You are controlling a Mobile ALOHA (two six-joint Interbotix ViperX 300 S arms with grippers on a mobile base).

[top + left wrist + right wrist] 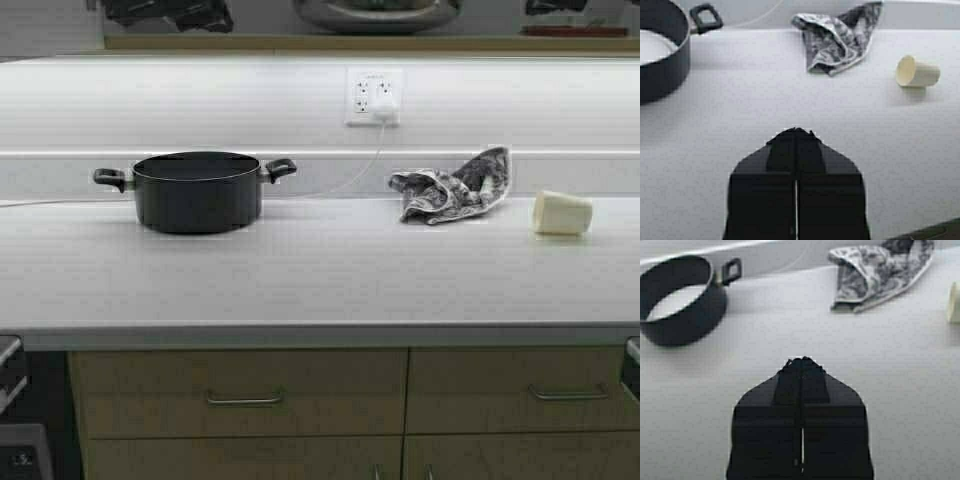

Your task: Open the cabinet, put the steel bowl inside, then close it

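At the top centre of the high view, the steel bowl [375, 14] sat on the cabinet [370, 43] shelf. Below, on the white counter [300, 280], a black two-handled pot [195, 190] stood at left, a crumpled patterned cloth [452, 188] right of centre, and a tipped cream cup [561, 213] far right. A wall outlet [373, 97] held a white plug. Both the left end effector [796, 131] and right end effector [801, 360] were clenched, grasping nothing, above the bare counter.

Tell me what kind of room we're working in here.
Most likely a home-style kitchen: a long white countertop with drawers below, a black pot, a crumpled dish towel, and a wall outlet behind.
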